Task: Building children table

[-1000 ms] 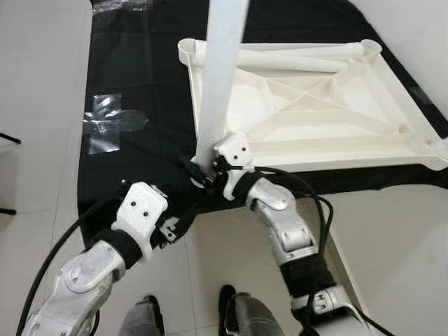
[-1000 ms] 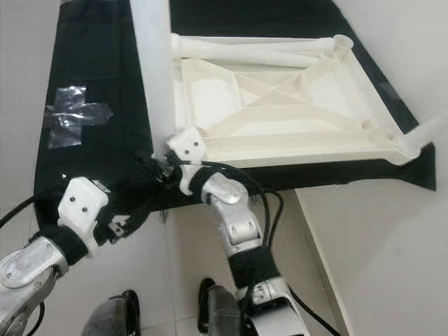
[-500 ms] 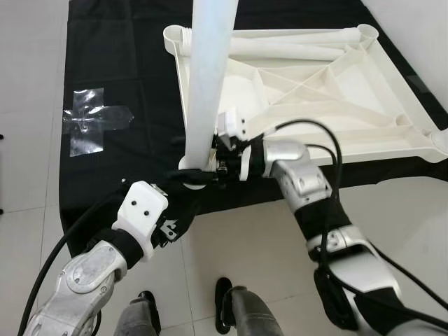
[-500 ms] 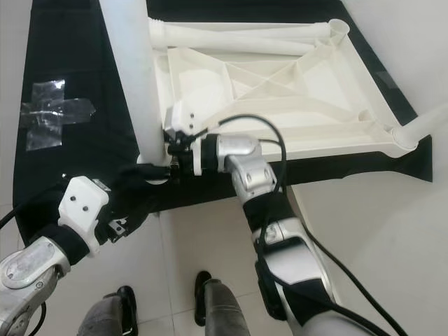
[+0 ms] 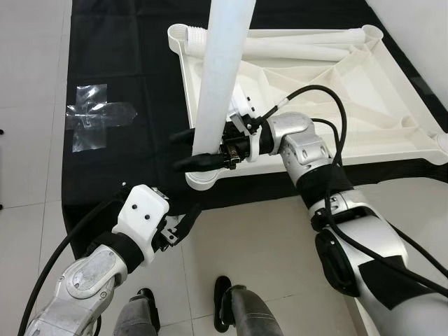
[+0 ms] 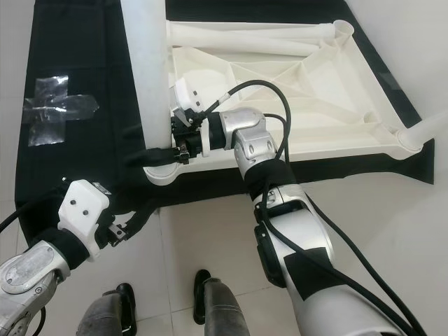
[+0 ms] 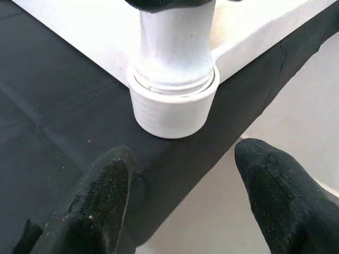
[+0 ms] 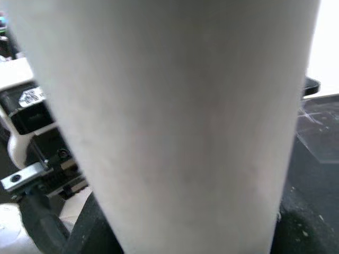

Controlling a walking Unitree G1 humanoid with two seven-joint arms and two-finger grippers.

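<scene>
A black cloth (image 5: pixel 133 63) covers a table above pale floor tiles (image 5: pixel 28 84); clear tape cross (image 5: pixel 94 119) at nine o'clock.

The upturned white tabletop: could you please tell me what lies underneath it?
A black cloth lies spread under the upturned tabletop, showing on all sides, with pale floor tiles beyond. Whatever lies directly beneath the tabletop's panel is covered.
</scene>
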